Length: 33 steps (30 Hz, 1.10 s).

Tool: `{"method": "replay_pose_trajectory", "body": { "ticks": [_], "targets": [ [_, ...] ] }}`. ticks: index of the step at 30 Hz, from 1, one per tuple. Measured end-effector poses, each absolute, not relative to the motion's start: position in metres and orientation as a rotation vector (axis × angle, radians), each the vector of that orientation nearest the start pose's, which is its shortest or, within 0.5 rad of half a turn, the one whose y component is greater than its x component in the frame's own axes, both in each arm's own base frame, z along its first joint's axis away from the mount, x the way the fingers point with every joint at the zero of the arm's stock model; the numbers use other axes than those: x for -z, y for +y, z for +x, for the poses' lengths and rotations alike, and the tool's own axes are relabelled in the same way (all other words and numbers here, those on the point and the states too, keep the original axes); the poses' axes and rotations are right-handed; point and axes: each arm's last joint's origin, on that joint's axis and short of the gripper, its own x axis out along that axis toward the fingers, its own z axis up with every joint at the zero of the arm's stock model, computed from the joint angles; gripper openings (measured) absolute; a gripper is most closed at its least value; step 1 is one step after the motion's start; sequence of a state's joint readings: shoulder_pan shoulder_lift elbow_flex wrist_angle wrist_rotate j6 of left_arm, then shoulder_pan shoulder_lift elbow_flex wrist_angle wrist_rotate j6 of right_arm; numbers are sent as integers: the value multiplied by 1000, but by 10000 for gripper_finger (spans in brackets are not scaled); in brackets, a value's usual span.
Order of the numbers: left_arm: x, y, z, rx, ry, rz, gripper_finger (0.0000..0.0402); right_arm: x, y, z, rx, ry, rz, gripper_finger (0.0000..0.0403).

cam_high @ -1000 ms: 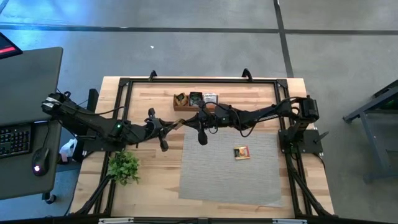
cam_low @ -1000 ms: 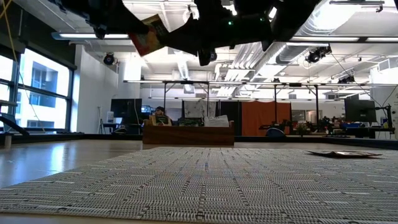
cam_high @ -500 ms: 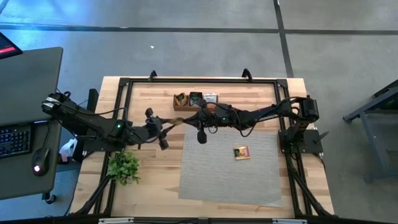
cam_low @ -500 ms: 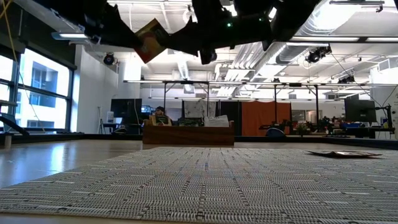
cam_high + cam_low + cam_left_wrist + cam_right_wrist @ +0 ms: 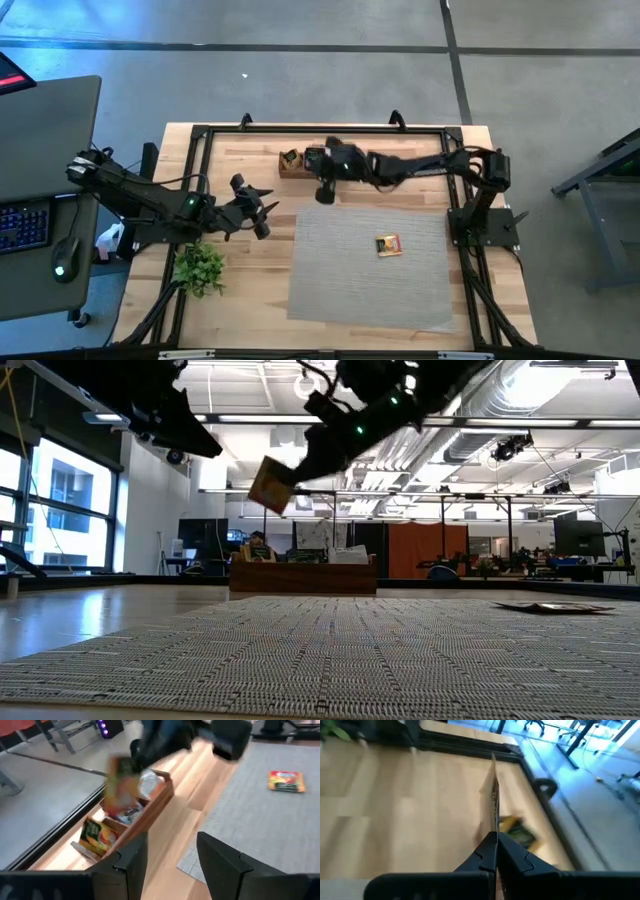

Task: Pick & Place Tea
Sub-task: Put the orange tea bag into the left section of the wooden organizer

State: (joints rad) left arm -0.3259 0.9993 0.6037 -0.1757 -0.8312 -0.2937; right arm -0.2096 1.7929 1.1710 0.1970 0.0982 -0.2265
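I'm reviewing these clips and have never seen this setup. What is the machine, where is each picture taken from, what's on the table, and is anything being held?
Two dark robot arms are mounted at a wooden table. One picture looks straight down, one looks level across the tabletop, and one comes from each arm's wrist.

On the table lie a grey mat, a wooden tray of tea sachets at the back, a green plant, and one orange tea sachet lying on the mat.

The right gripper is shut on a thin tea sachet, holding it in the air near the tray; the low view shows it hanging. The left gripper is open and holds nothing.
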Motion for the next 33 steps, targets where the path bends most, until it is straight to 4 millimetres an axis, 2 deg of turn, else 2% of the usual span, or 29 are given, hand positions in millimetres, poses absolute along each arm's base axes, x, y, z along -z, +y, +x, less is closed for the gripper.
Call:
{"method": "replay_pose_trajectory", "body": {
  "ticks": [3, 5, 8, 13, 17, 21, 28, 33],
  "targets": [
    [-239, -38, 197, -584, 406, 28, 166, -249, -105, 402, 233, 533, -270, 1],
    [-239, -32, 198, -608, 409, 21, 166, -251, -120, 412, 212, 604, -285, 0],
    [-238, -25, 199, -606, 432, 1, 166, -239, -142, 426, 172, 715, -280, 0],
    [-235, -19, 201, -575, 458, -68, 166, -219, -167, 448, 111, 777, -312, 0],
    [-232, -17, 198, -590, 496, -51, 166, -203, -177, 460, 105, 814, -307, 0],
    [-230, -17, 197, -598, 518, -38, 166, -196, -184, 463, 102, 843, -293, 0],
    [-229, -17, 196, -609, 530, -29, 166, -196, -188, 462, 169, 869, -340, 0],
    [-229, -17, 196, -609, 530, -29, 166, -196, -189, 462, 123, 847, -312, 0]
  ]
}}
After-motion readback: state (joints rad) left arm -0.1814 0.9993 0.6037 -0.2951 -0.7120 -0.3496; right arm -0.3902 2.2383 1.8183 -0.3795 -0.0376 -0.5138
